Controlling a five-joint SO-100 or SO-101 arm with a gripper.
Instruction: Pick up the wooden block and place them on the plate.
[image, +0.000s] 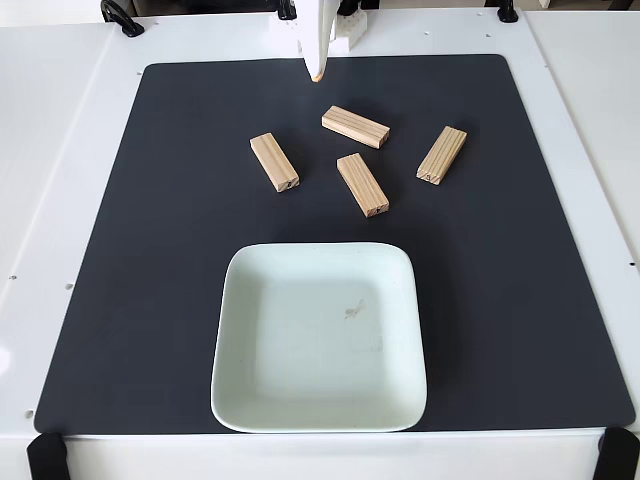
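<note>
While all four wooden blocks (356, 126) lie at 12 o'clock of the empty plate (232, 330), we're pre-grasp; gripper (318, 72) hangs above them, shut on nothing, and next needs descent w/ jaws across a block.

a: item check — any lettering, labels, brands or numbers legible?
b: none. wooden blocks (355, 126) show grain lines only; plate (318, 338) carries a faint smudge, not a mark; black mat (150, 250) is blank.
</note>
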